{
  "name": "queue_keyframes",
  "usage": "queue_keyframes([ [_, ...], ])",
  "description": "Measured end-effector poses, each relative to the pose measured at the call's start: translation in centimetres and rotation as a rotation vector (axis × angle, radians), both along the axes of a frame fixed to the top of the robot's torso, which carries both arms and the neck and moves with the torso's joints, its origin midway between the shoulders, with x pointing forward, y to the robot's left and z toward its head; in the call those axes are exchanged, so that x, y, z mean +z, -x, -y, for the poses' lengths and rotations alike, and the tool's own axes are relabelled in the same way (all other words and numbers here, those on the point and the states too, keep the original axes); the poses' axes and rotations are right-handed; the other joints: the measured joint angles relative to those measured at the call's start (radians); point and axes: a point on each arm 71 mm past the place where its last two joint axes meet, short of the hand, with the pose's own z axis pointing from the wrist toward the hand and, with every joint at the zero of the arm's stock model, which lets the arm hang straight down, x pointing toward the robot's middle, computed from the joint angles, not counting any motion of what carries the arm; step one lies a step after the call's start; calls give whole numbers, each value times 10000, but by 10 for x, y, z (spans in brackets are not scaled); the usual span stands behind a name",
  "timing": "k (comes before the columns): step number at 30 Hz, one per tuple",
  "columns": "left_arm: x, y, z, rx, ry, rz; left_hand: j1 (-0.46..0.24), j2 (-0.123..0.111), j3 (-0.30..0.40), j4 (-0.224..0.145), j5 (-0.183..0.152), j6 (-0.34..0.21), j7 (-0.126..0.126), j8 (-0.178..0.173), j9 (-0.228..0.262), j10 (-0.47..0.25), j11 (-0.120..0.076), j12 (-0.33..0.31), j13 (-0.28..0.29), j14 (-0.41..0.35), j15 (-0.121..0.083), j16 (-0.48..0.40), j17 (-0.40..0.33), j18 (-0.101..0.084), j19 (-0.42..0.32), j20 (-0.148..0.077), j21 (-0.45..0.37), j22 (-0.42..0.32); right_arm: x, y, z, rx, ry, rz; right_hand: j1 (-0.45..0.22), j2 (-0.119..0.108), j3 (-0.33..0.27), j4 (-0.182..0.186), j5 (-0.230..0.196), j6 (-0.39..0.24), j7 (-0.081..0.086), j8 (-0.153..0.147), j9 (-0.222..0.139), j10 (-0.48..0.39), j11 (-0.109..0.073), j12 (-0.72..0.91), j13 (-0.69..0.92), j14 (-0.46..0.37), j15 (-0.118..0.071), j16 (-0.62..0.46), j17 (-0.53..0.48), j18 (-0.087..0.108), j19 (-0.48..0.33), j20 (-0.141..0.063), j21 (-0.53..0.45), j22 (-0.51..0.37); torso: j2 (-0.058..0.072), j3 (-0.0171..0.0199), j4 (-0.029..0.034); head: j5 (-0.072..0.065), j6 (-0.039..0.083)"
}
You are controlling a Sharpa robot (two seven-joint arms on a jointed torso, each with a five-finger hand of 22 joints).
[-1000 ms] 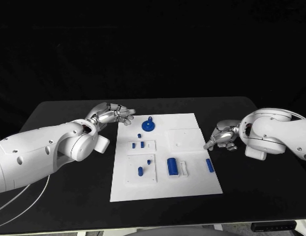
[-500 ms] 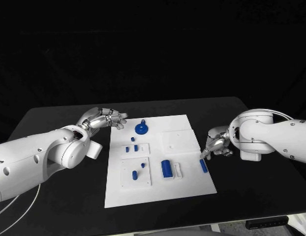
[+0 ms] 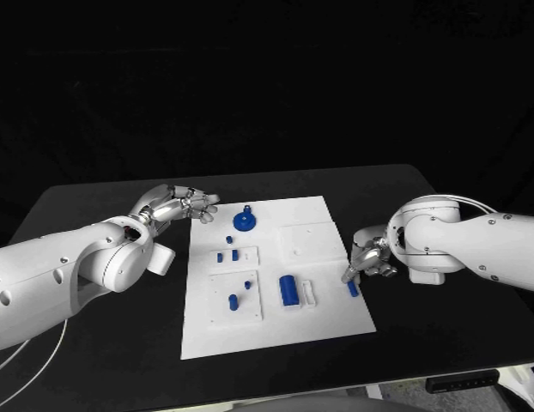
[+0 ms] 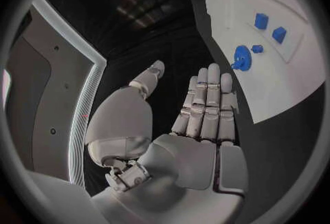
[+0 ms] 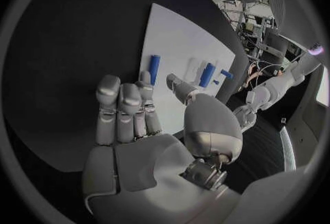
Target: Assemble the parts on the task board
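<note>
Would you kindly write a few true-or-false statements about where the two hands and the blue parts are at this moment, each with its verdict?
1. The right hand hovers by the white task board's right edge, close to a slim blue rod. True.
2. The left hand grips the round blue disc with a loop. False: it holds nothing, its fingers apart beside the board.
3. The large blue cylinder lies on the board. True.
4. The right hand holds a blue part. False: its fingers are empty.
5. Every blue part lies on the black table. False: they are on the board.
</note>
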Motion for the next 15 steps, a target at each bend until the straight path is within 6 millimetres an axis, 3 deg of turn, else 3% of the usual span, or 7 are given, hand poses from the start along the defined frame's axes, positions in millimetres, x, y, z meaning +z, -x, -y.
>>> queue_keyframes([
  [15,0,0,0,-11,5,-6,0,0,0,0,0,0,0,0,-10,0,0,-22,0,0,0,0,22,-1,0,0,0,11,-9,3,-11,596,557,383,254,88,280,-288,0,163,8,116,82,39,-36,-9,-8,34,25,-2,0,41,30,30,3,-1,-9,-2,-12,34,-79],
])
